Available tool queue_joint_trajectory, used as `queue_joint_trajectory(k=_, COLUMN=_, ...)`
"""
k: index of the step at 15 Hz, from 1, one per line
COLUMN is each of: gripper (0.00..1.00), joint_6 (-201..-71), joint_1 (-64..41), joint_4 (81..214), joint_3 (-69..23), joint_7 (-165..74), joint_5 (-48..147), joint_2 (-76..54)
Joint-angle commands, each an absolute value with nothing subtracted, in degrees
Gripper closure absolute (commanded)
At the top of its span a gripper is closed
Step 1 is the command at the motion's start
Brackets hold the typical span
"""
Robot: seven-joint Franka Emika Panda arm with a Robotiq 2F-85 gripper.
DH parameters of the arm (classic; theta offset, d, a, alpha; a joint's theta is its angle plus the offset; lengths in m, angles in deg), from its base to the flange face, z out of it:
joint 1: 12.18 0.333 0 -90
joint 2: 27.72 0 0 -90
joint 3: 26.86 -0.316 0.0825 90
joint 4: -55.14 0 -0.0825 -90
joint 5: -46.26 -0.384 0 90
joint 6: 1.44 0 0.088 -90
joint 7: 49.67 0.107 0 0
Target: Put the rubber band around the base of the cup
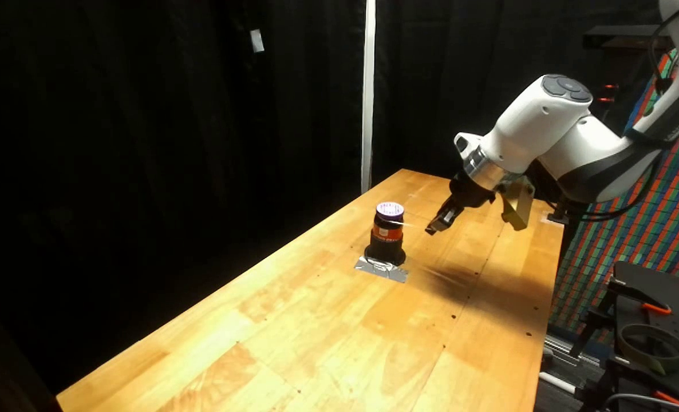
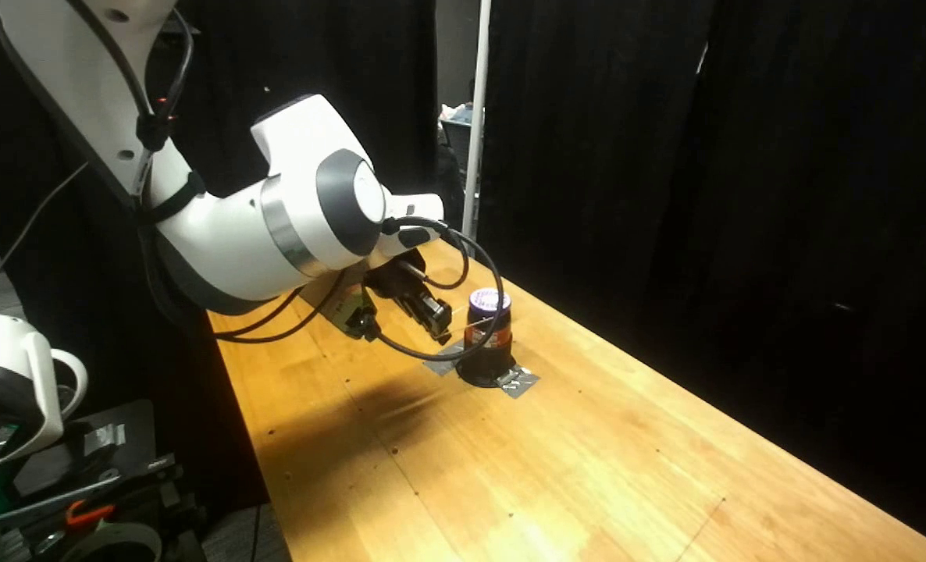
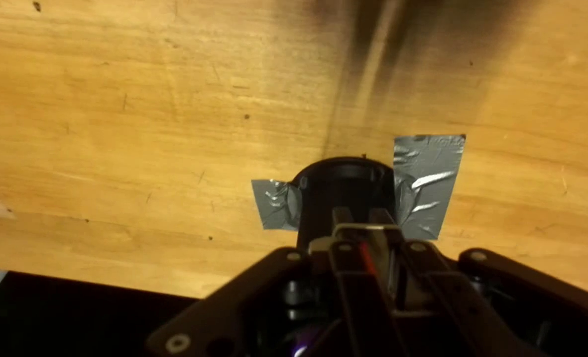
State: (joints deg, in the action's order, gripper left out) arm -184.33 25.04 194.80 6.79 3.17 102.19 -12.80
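The small cup (image 1: 387, 234) stands upright on the wooden table, orange-red in the middle, dark above and below, with a purple-and-white top; it also shows in an exterior view (image 2: 488, 337). In the wrist view its dark lower part (image 3: 346, 196) shows behind the jaws, which hide the rest. My gripper (image 1: 431, 230) (image 2: 441, 337) (image 3: 362, 215) is beside the cup at about upper-body height, its fingertips a narrow gap apart. The thin pale rubber band (image 1: 409, 225) (image 2: 463, 329) stretches from the fingers to the cup's upper part, below the top. It appears looped across both fingertips (image 3: 368, 226).
Grey tape pieces (image 1: 394, 273) (image 2: 519, 383) (image 3: 430, 183) hold the cup's wide black foot (image 2: 475, 378) to the table (image 1: 328, 337). The arm's cable (image 2: 498, 281) hangs in front of the cup in that exterior view. A side stand with tools (image 1: 654, 297) stands beyond the table edge.
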Motion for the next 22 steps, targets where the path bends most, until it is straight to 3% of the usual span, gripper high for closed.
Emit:
queue_joint_trajectory(k=1, gripper=0.83, joint_6=-191.11, joint_1=37.76, joint_4=192.56, joint_3=22.59, joint_7=17.41, joint_5=114.92, joint_2=-11.86)
queue_joint_trajectory(k=4, gripper=0.85, joint_6=-197.64, joint_1=49.8, joint_4=190.77, joint_3=36.02, joint_7=21.04, joint_5=115.21, joint_2=-7.5)
queue_joint_trajectory(k=8, gripper=0.84, joint_6=-212.25, joint_1=64.94, joint_4=196.52, joint_3=51.38, joint_7=14.34, joint_5=98.79, joint_2=5.19)
queue_joint_trajectory(k=12, gripper=0.85, joint_6=-227.45, joint_1=70.99, joint_4=207.75, joint_3=51.52, joint_7=9.03, joint_5=81.01, joint_2=17.66)
queue_joint_trajectory(k=13, gripper=0.79, joint_6=-227.19, joint_1=71.36, joint_4=209.38, joint_3=50.0, joint_7=8.29, joint_5=80.21, joint_2=17.1)
queue_joint_trajectory(k=14, gripper=0.6, joint_6=-221.31, joint_1=70.1, joint_4=211.75, joint_3=46.2, joint_7=-1.78, joint_5=76.43, joint_2=7.9)
queue_joint_trajectory(k=16, gripper=0.53, joint_6=-211.9, joint_1=75.05, joint_4=211.61, joint_3=53.34, joint_7=2.6, joint_5=90.16, joint_2=5.48)
queue_joint_trajectory(k=22, gripper=0.06, joint_6=-183.59, joint_1=78.68, joint_4=210.66, joint_3=59.94, joint_7=5.11, joint_5=113.62, joint_2=-11.23)
